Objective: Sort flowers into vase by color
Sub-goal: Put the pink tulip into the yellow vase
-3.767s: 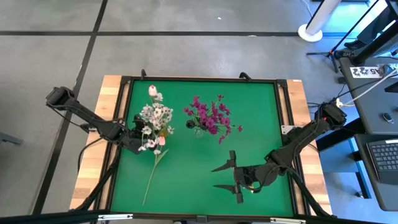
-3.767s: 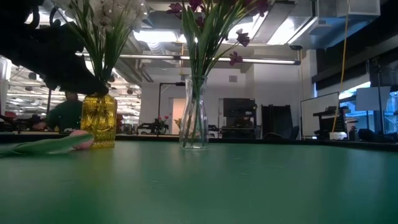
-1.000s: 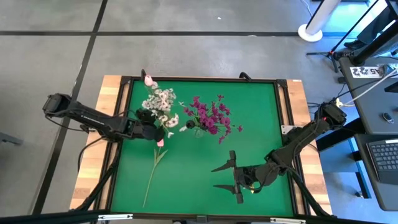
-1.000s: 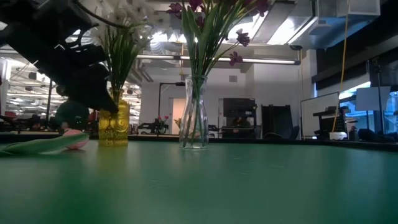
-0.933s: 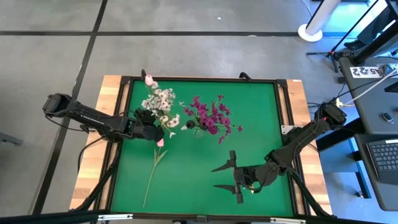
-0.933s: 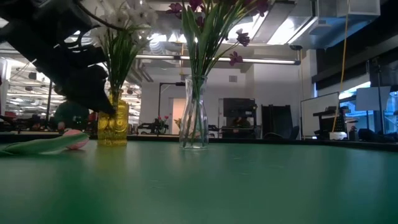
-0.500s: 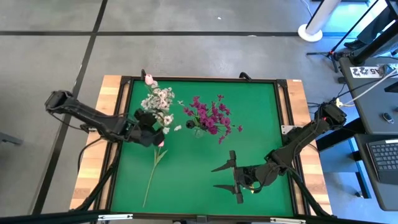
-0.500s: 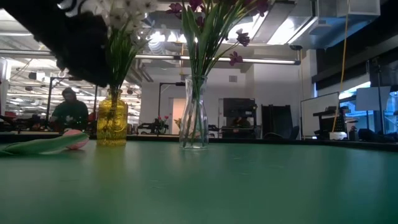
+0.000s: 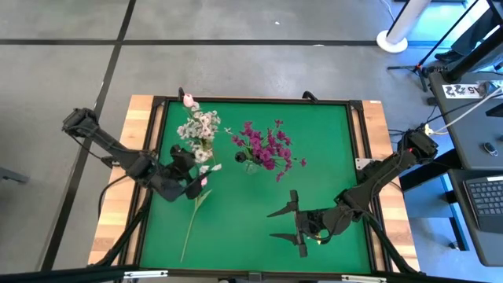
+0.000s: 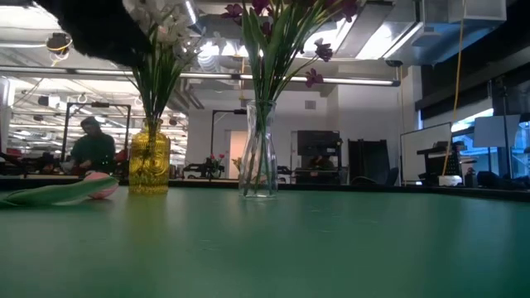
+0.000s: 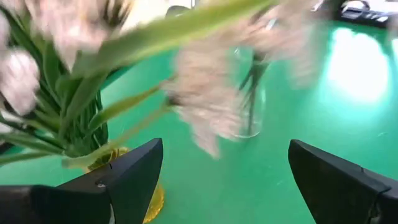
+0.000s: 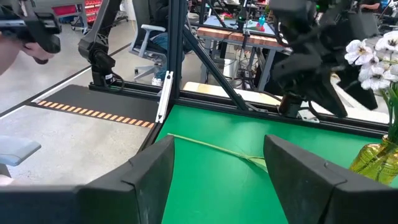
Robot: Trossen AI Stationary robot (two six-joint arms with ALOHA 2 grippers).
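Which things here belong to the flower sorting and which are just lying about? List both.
Job: white flowers in yellow vase; purple flowers in clear vase; pink tulip lying on the mat; left gripper, open.

Lying about: keyboard; person in the room behind.

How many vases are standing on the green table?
2. The yellow vase holds white flowers toward the table's left; the clear glass vase holding magenta flowers stands beside it, nearer the middle. None seems hidden.
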